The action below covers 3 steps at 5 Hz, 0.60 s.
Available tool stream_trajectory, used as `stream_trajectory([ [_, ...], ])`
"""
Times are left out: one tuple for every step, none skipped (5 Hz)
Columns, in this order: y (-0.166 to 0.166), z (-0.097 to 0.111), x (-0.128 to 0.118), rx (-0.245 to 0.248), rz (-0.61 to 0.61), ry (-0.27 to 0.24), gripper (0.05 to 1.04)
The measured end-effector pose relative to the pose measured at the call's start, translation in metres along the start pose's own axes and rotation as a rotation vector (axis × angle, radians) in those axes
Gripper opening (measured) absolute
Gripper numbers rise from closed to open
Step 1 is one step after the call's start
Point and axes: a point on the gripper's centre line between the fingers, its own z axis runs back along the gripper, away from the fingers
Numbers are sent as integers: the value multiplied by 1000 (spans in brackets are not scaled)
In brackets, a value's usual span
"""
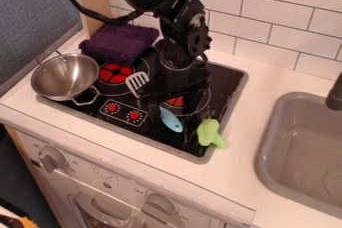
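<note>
Black and bumpy, the robot's gripper (164, 94) is hanging low over the middle of the toy stove (175, 142). Its arm (179, 17) is coming in from the top. A spatula (172, 120) is lying at a slant under it. The spatula's white head with slots is poking out on one side, and its blue handle is poking out on the other side. The gripper is covering the part between them. It is open and not pinching the spatula.

Near the blue handle, a light green toy (210, 133) is resting by the stove's front right corner and is hanging a bit over the edge. A shiny metal pot (65, 77) with wire handles is sitting at the left side of the stove. Behind it, a fuzzy purple cloth (120, 43) is lying in a heap at the back left. Red burner marks are showing on the black top, and two red dials (124, 113) are sitting near the front. A gray sink (266, 139) is sitting in the white counter (244, 172) on the right. White tiles (270, 9) are covering the wall behind.
</note>
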Motion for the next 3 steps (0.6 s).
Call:
stream_trajectory([
  [6, 1, -3, -3, 52, -52, 681],
  [7, 1, -8, 19, 42, -67, 393],
  [20, 4, -11, 35, 118, -89, 313],
])
